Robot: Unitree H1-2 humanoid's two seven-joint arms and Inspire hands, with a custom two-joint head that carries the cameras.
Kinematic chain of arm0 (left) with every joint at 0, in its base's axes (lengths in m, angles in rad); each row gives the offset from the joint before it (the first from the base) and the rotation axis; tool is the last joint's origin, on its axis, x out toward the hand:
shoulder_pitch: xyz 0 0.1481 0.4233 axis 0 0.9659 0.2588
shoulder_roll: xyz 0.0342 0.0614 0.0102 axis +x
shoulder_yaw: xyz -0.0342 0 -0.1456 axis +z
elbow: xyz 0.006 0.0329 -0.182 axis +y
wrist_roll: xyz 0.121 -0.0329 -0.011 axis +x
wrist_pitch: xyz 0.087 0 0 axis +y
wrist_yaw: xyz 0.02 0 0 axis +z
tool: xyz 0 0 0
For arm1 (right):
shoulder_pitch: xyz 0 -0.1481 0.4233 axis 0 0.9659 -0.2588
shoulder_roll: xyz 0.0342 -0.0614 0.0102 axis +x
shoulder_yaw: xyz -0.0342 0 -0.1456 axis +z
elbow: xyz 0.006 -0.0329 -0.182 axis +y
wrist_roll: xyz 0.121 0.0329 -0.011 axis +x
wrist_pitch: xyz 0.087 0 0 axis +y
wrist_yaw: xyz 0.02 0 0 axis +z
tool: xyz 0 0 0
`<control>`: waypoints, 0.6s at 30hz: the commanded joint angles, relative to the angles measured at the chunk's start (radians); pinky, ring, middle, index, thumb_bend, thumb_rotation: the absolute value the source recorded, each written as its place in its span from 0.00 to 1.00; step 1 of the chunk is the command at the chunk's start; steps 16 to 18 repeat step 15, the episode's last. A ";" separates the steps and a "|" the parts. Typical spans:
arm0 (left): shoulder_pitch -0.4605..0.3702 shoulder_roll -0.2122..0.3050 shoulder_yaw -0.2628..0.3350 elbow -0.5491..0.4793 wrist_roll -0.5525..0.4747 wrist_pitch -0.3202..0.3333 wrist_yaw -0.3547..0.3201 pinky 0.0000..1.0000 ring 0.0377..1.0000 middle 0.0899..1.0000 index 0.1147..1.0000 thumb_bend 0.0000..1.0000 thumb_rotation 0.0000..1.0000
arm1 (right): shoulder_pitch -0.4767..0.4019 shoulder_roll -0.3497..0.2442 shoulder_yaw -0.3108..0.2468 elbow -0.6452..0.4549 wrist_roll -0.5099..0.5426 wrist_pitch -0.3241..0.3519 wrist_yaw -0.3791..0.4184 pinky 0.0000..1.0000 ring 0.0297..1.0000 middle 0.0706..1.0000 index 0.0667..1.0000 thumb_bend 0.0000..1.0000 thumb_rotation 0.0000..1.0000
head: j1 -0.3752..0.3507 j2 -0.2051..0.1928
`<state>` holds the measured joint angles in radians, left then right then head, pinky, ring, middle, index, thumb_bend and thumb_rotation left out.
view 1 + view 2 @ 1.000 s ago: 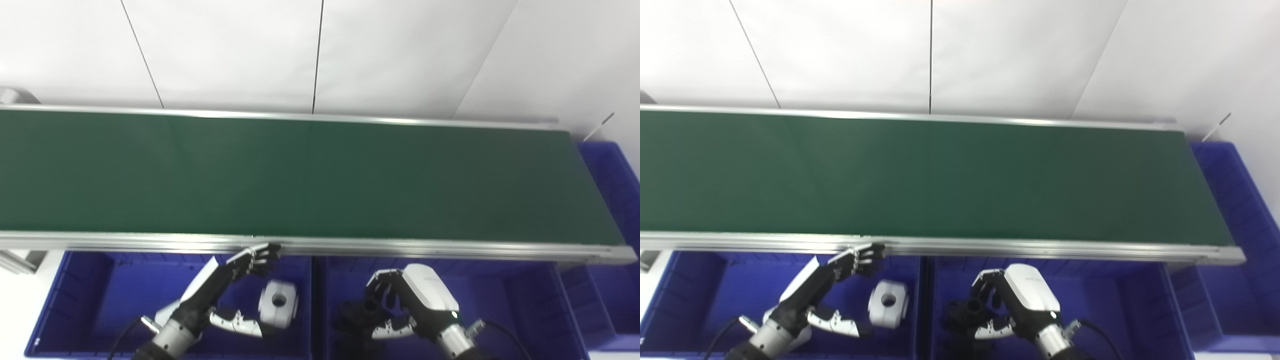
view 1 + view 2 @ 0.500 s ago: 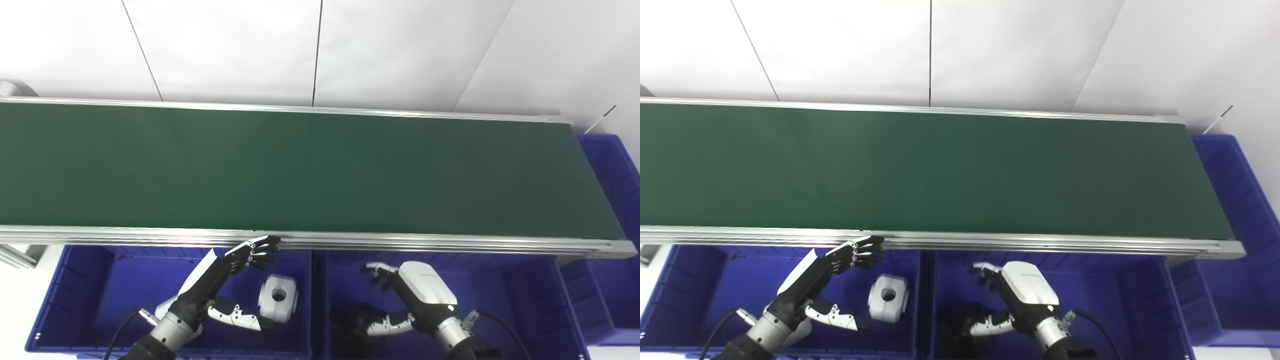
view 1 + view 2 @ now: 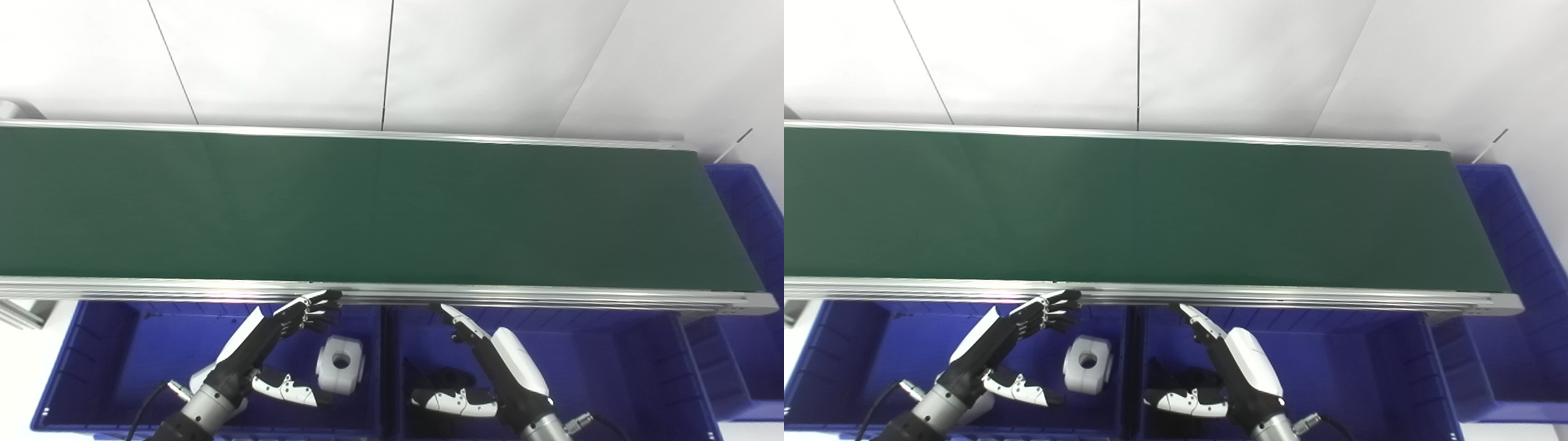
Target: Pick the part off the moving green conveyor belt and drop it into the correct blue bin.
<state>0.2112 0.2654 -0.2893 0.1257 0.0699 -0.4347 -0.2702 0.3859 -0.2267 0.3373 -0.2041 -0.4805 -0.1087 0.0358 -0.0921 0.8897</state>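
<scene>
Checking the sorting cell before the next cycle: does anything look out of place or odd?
Nothing stands out. The long green conveyor belt carries no part. The white block with a round hole lies in the left blue bin, a black part in the middle blue bin. Left hand and right hand are open above them.

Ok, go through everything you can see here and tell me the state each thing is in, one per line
Green conveyor belt: bare, no part on it.
Left robot hand: open, fingers spread, holding nothing, over the left blue bin.
Right robot hand: open, holding nothing, over the middle blue bin.
White part: lying in the left blue bin, not held.
Black part: lying in the middle blue bin, partly hidden.
</scene>
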 commanded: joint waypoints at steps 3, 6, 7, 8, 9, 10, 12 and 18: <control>-0.002 0.009 0.013 -0.024 -0.010 -0.032 -0.008 0.70 0.74 0.80 0.82 0.86 0.27 | 0.000 0.016 -0.015 0.001 0.054 -0.091 -0.026 0.71 0.81 0.86 0.89 0.79 0.48 | 0.001 -0.001; -0.001 0.007 0.015 -0.025 -0.013 -0.033 -0.011 0.71 0.75 0.81 0.82 0.86 0.26 | 0.001 0.031 -0.032 0.012 0.072 -0.088 -0.034 0.67 0.77 0.83 0.89 0.79 0.47 | -0.002 -0.004; -0.001 0.007 0.016 -0.024 -0.013 -0.034 -0.010 0.71 0.75 0.81 0.82 0.86 0.27 | 0.001 0.034 -0.037 0.012 0.075 -0.082 -0.030 0.69 0.79 0.85 0.89 0.79 0.47 | -0.002 -0.004; -0.001 0.007 0.016 -0.023 -0.009 -0.034 -0.009 0.71 0.75 0.81 0.82 0.85 0.26 | 0.001 0.036 -0.041 0.014 0.078 -0.080 -0.027 0.69 0.80 0.85 0.90 0.79 0.46 | -0.003 -0.006; -0.003 0.006 0.016 -0.020 -0.006 -0.034 -0.007 0.71 0.74 0.81 0.82 0.85 0.26 | 0.001 0.038 -0.044 0.016 0.080 -0.078 -0.024 0.71 0.81 0.87 0.90 0.79 0.47 | -0.003 -0.006; -0.004 0.006 0.016 -0.017 -0.005 -0.035 -0.006 0.71 0.74 0.81 0.82 0.85 0.26 | 0.001 0.039 -0.046 0.019 0.082 -0.078 -0.022 0.72 0.82 0.87 0.90 0.80 0.47 | -0.002 -0.008; -0.006 0.003 0.015 -0.013 -0.009 -0.035 -0.007 0.71 0.74 0.81 0.82 0.85 0.26 | 0.002 0.044 -0.052 0.025 0.090 -0.078 -0.022 0.73 0.82 0.87 0.91 0.80 0.47 | 0.002 -0.011; -0.006 -0.001 0.015 -0.012 -0.010 -0.034 -0.007 0.70 0.74 0.81 0.82 0.85 0.26 | 0.002 0.049 -0.063 0.036 0.111 -0.084 -0.023 0.73 0.83 0.88 0.92 0.79 0.44 | 0.006 -0.012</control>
